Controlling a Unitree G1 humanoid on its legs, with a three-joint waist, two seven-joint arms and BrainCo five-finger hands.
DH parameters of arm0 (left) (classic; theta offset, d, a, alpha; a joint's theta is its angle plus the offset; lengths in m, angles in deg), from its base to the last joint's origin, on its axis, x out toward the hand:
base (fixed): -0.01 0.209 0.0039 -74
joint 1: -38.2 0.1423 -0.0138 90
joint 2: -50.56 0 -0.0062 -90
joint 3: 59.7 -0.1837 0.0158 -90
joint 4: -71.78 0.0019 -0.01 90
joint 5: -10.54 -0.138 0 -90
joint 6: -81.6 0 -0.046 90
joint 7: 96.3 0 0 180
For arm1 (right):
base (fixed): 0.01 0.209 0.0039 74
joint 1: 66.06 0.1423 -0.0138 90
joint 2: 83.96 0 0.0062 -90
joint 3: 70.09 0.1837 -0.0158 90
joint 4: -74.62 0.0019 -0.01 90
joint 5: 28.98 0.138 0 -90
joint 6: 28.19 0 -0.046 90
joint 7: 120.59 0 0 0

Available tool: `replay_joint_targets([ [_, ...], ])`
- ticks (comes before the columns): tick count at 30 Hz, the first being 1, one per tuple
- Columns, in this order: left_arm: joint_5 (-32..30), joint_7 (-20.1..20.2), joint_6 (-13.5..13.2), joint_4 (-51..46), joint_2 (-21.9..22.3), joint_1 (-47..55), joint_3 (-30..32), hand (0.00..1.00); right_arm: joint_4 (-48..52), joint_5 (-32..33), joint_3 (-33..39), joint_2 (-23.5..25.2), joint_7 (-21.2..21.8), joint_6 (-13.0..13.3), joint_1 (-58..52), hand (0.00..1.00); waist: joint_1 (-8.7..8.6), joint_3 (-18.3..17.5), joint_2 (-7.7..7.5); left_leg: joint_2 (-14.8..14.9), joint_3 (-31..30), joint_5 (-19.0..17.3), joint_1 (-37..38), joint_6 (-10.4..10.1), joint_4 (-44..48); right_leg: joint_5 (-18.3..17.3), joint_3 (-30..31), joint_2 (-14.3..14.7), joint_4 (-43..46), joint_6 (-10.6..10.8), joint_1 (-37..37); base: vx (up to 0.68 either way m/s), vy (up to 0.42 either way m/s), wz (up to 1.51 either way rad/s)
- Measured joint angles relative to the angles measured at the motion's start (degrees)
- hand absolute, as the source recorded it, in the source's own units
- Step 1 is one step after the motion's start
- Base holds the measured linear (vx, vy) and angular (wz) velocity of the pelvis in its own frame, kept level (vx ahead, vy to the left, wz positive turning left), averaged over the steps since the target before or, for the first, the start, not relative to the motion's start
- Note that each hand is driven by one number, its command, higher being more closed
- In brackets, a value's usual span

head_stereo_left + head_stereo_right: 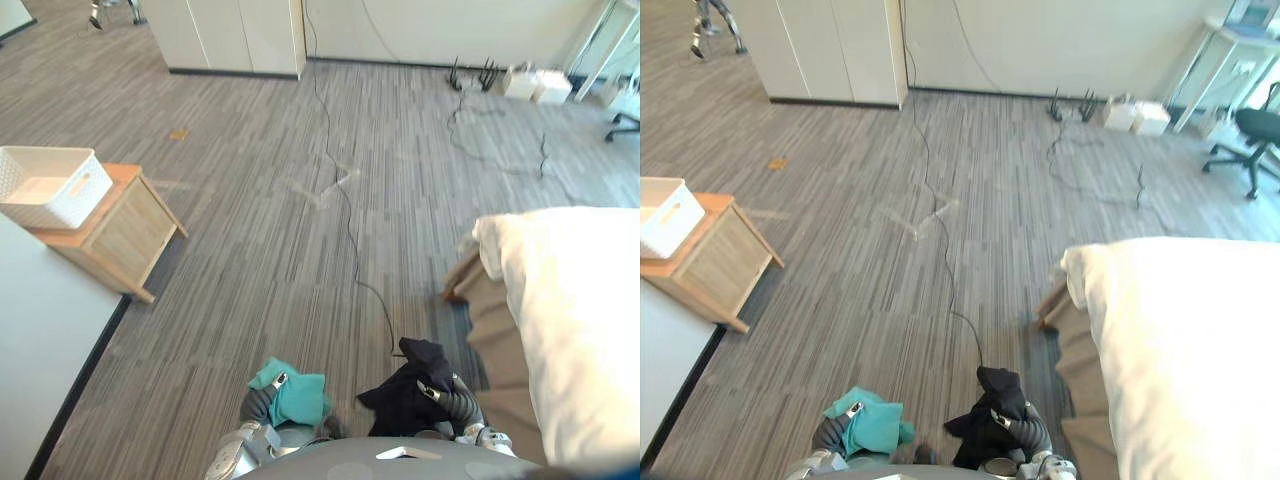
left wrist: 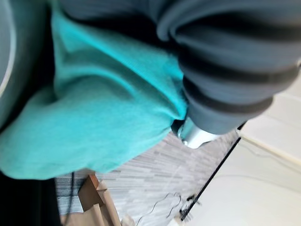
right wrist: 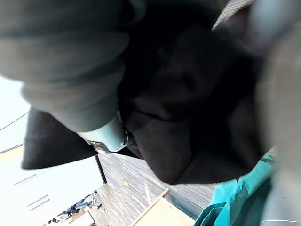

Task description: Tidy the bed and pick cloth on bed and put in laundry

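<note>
Left robot hand [image 1: 258, 404] clutches a bunched teal cloth [image 1: 298, 395], one fingertip hooked over its top. Right robot hand [image 1: 455, 400] grips a black cloth [image 1: 410, 385] the same way. Both are held low against the robot's front; most fingers are buried in fabric. Bed [image 1: 575, 320] to the right, cut off by frame edge. White laundry basket [image 1: 50, 185] on a wooden bench [image 1: 125, 230], well apart to the left.

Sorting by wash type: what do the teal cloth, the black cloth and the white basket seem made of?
The teal cloth: soft matte fabric, cotton-like, bunching in rounded folds; fibre unclear. The black cloth: limp matte fabric, draping in soft folds, perhaps jersey. The white basket: probably rigid plastic, its wall patterned with small holes.
</note>
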Motion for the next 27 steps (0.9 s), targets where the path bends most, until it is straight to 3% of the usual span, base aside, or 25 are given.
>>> replay_joint_targets([
  [2,1.08,-0.09,0.37,0.02,-0.68,-1.17,0.04,1.0,0.88,0.04,0.05,0.0,0.35,1.72,-0.53,1.0,-1.31,0.14,0.04,0.09,-1.89,0.11,0.71,-0.07,-0.15,-2.15,-3.34,1.29,-6.5,0.17,-3.94,0.36,0.017,0.68],
  [4,1.15,-0.02,1.05,0.07,-0.55,-2.56,0.05,1.0,0.75,0.09,0.04,0.14,0.91,3.53,-0.61,1.0,-2.27,0.79,0.37,0.51,-5.22,-0.65,3.33,-1.33,-0.4,-2.43,-6.18,3.85,-22.6,-0.31,-4.97,0.38,-0.028,0.75],
  [5,1.13,0.07,0.98,0.05,-0.52,-2.91,0.06,1.0,0.68,0.1,0.04,0.19,0.96,3.86,-0.72,1.0,-2.15,0.91,0.43,0.76,-5.95,-1.08,3.93,-2.01,-0.44,-1.5,-6.34,4.63,-27.38,-0.98,-4.91,0.43,-0.072,0.69],
  [6,1.0,0.2,0.69,0.16,-0.45,-3.24,0.45,1.0,0.48,0.11,0.04,0.37,1.03,4.49,-0.87,1.0,-2.09,1.02,0.56,1.62,-7.01,-2.11,4.92,-3.61,-0.39,1.92,-6.15,5.91,-37.46,-1.96,-4.8,0.43,-0.121,0.54],
  [8,0.67,1.76,-0.63,0.66,-0.26,-2.77,1.34,1.0,0.37,0.14,0.33,1.38,1.06,5.79,-1.19,1.0,-1.84,1.48,0.68,2.97,-8.03,-3.94,6.58,-6.12,-0.16,7.12,-5.51,6.7,-48.46,-1.96,-4.94,0.52,-0.221,0.62],
  [10,0.31,3.08,-2.71,0.78,-0.11,-1.15,1.49,1.0,0.57,0.13,0.17,2.03,1.06,7.3,-1.76,1.0,-1.8,1.78,0.4,4.46,-8.81,-6.79,8.85,-8.33,0.82,9.54,-4.46,6.46,-50.0,-2.02,-4.98,0.45,-0.273,0.52],
  [11,0.17,4.22,-3.95,1.31,0.31,0.15,1.51,1.0,0.93,0.12,-0.07,1.94,1.05,7.92,-2.1,1.0,-1.79,1.95,0.46,5.89,-9.52,-9.29,10.68,-9.52,1.92,12.42,-4.6,6.05,-46.11,-3.92,-5.29,0.54,-0.356,0.43],
  [12,-0.16,5.0,-4.67,2.62,0.89,0.51,1.75,1.0,1.14,0.15,-0.05,1.94,0.98,8.33,-1.97,1.0,-1.48,1.82,1.13,7.95,-9.52,-10.45,11.71,-10.86,2.54,12.61,-5.08,6.28,-39.3,-6.61,-7.23,0.55,-0.38,0.38],
  [13,-0.15,5.12,-4.75,3.04,1.19,0.5,2.02,1.0,1.47,0.15,-0.11,1.95,0.94,8.4,-1.63,1.0,-1.38,1.94,1.95,9.26,-9.42,-10.44,11.98,-10.97,2.97,9.7,-5.84,6.66,-36.09,-6.94,-8.22,0.54,-0.386,0.26],
  [15,-0.02,6.58,-5.34,3.01,3.12,0.67,3.02,1.0,2.88,0.08,-1.41,1.92,0.9,8.07,-1.2,1.0,-0.7,2.18,1.78,11.86,-9.3,-8.24,8.09,-11.98,12.18,1.57,-7.37,7.24,-28.86,-8.59,-9.52,0.5,-0.395,0.17],
  [16,0.13,6.88,-5.4,3.01,3.82,0.69,3.2,1.0,3.27,0.1,-1.84,1.83,0.85,8.04,-1.13,1.0,-0.62,2.35,2.06,12.73,-9.5,-6.97,6.24,-11.76,16.59,0.3,-7.6,7.9,-28.73,-8.84,-8.76,0.47,-0.427,0.04],
  [17,0.88,7.98,-5.93,2.82,5.02,1.04,3.33,1.0,4.08,0.09,-2.59,1.2,0.86,7.95,-0.99,1.0,-0.65,3.06,3.27,14.89,-10.06,-1.61,0.83,-11.42,28.87,-1.41,-7.61,10.01,-30.11,-8.98,-6.45,0.54,-0.458,-0.2],
  [18,1.02,9.11,-6.93,2.38,6.2,1.33,3.64,1.0,5.28,0.1,-3.02,0.66,0.93,7.56,-1.14,1.0,-0.32,4.17,4.77,17.36,-11.68,7.71,-5.47,-11.8,41.89,-2.04,-7.52,13.02,-33.44,-9.25,-2.75,0.52,-0.419,-0.33],
  [20,1.04,10.08,-7.88,1.88,6.91,1.49,3.86,1.0,5.37,0.05,-3.23,-0.53,0.85,7.11,-0.95,1.0,0.69,4.83,6.68,17.43,-12.95,6.6,-13.76,-11.78,55.87,-3.31,-6.43,15.9,-37.01,-10.42,2.37,0.44,-0.248,-0.55],
  [21,1.13,10.24,-8.33,1.55,6.92,1.43,3.94,1.0,4.77,-0.09,-3.24,-0.72,0.84,6.88,-0.92,1.0,1.29,5.04,6.72,16.0,-12.4,5.13,-18.23,-11.48,59.7,-4.36,-5.74,16.47,-39.02,-10.56,5.45,0.45,-0.202,-0.54],
  [24,3.05,10.38,-8.75,0.5,6.74,1.73,3.96,1.0,2.93,-1.67,-3.21,-0.6,0.83,6.88,-0.99,1.0,2.62,4.85,6.02,12.94,-8.31,2.73,-23.99,-11.73,55.15,-5.47,-4.63,16.79,-43.96,-10.18,11.94,0.47,-0.178,-0.47],
  [27,4.56,9.99,-8.09,0.06,6.8,1.17,4.25,1.0,2.71,-4.13,-3.16,-0.65,0.85,6.89,-1.34,1.0,2.54,4.99,4.99,10.43,2.11,1.6,-25.09,-11.42,37.49,-5.74,-5.65,16.9,-48.49,-9.84,18.9,0.52,-0.112,-0.18],
])
